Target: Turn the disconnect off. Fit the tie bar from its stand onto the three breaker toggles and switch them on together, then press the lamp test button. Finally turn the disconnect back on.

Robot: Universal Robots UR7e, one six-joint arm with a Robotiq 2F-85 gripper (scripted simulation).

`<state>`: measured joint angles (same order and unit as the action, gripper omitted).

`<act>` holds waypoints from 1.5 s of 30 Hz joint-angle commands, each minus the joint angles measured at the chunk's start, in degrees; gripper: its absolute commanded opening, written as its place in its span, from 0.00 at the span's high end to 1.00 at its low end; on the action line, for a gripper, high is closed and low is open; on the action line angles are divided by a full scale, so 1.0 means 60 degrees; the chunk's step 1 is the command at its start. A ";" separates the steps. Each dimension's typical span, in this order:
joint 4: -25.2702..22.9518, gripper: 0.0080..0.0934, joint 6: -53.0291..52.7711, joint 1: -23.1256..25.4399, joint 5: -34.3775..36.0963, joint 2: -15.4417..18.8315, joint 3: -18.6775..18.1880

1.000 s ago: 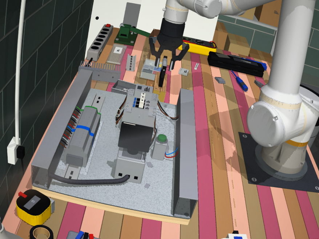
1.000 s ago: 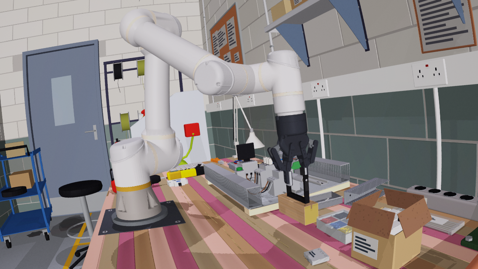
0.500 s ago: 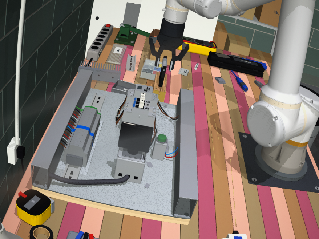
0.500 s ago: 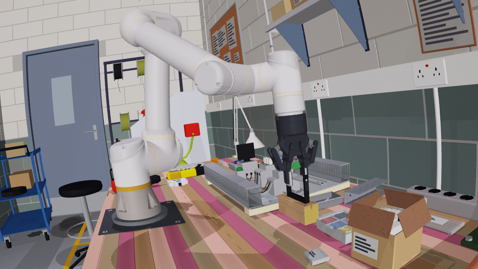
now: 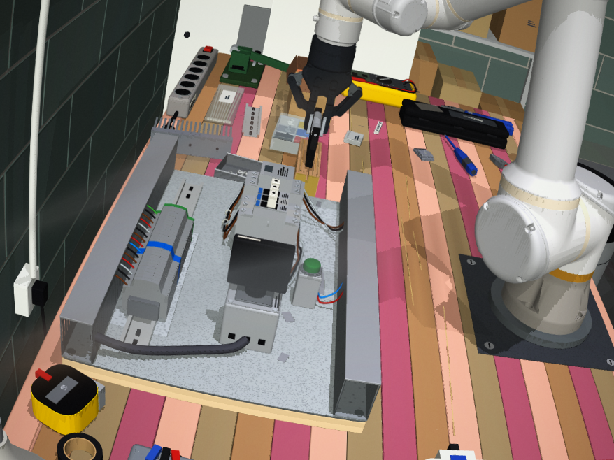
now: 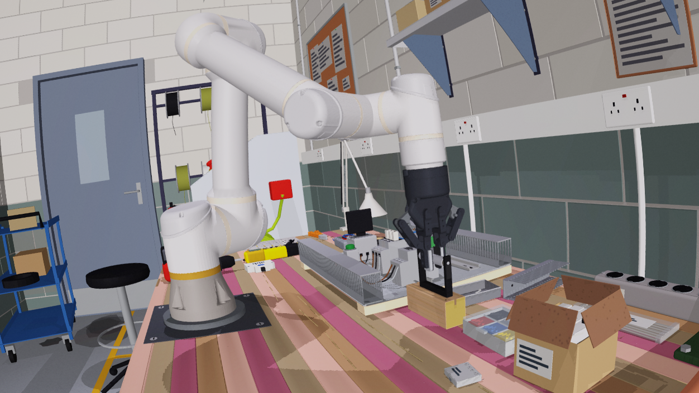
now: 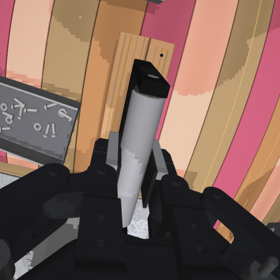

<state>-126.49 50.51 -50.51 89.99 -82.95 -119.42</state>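
The near end of the tie bar (image 7: 141, 135) is hidden behind my fingers in the wrist camera; its grey handle and black frame stand on the wooden stand (image 6: 435, 303), behind the panel. I have my gripper (image 5: 317, 123) closed around the tie bar's grey handle (image 6: 429, 259), directly above the stand. The three breaker toggles (image 5: 270, 196) sit at the panel's far end. The black disconnect handle (image 5: 260, 260) is in the panel's middle. The green lamp test button (image 5: 311, 265) is to its right.
The tall grey wire duct (image 5: 358, 282) walls the panel's right side, another duct (image 5: 116, 238) the left. A grey tray of screws (image 7: 34, 125) lies beside the stand. A parts organiser (image 6: 493, 330) and an open cardboard box (image 6: 562, 337) stand beyond it.
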 commanded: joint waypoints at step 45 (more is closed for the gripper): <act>0.0405 1.00 0.0000 0.0000 0.0001 -0.0226 0.0195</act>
<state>-124.00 50.51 -50.51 90.00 -84.27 -118.28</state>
